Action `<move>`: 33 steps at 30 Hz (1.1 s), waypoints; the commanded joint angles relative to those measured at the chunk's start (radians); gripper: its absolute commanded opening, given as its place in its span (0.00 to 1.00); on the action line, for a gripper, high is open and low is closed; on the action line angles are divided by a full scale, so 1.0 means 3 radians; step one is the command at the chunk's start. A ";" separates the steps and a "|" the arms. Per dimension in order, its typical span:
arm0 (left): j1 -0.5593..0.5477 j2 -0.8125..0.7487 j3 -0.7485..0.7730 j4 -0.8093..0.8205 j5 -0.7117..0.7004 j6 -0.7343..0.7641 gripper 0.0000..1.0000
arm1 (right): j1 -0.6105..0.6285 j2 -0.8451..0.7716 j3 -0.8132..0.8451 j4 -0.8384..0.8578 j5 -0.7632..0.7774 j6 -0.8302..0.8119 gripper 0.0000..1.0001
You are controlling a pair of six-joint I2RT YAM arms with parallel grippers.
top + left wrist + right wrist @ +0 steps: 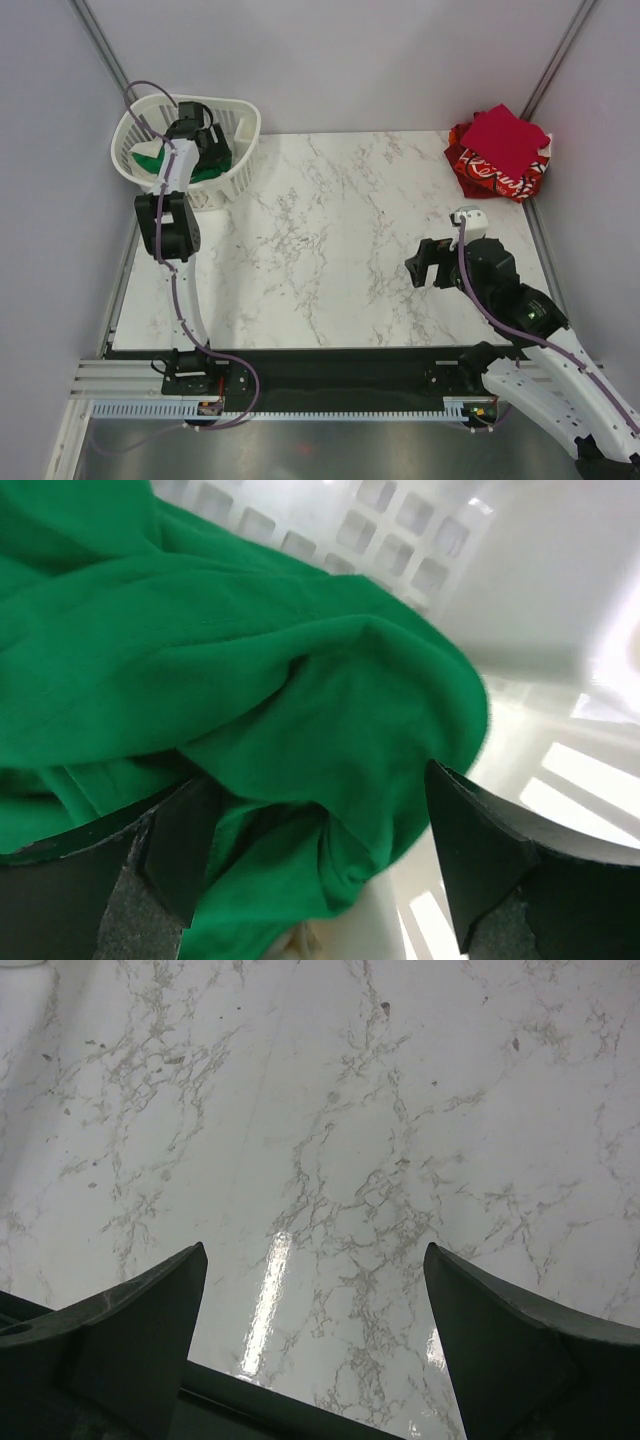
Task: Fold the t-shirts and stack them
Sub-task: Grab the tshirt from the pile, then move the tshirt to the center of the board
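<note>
Left gripper (315, 815) down in basket (520, 590), jaws spread wide astride a green shirt (250, 660) fold. Right gripper (315, 1260) jaws spread over table (350, 1110).

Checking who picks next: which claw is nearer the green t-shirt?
Left. The left claw sits in the basket, astride the green t-shirt; the right claw hangs over the table, far off.
</note>
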 commanded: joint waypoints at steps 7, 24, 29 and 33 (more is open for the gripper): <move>0.0010 0.0382 0.0355 -0.0027 0.0141 -0.0024 0.05 | 0.0024 0.0088 -0.0021 0.0064 0.0108 0.0043 0.98; -0.0460 -0.1426 0.0760 0.0851 0.0254 0.0235 0.02 | 0.0029 0.0134 -0.0026 0.0069 0.0119 0.0048 0.98; -0.1457 -0.2286 0.0260 0.1511 -0.0073 0.1302 0.02 | 0.0029 0.0109 -0.0016 0.0069 0.0139 0.0048 0.98; -0.1724 -0.2649 -0.0139 0.1522 -0.0517 0.1300 0.27 | 0.0024 0.0073 -0.0016 0.0064 0.0165 0.0063 0.98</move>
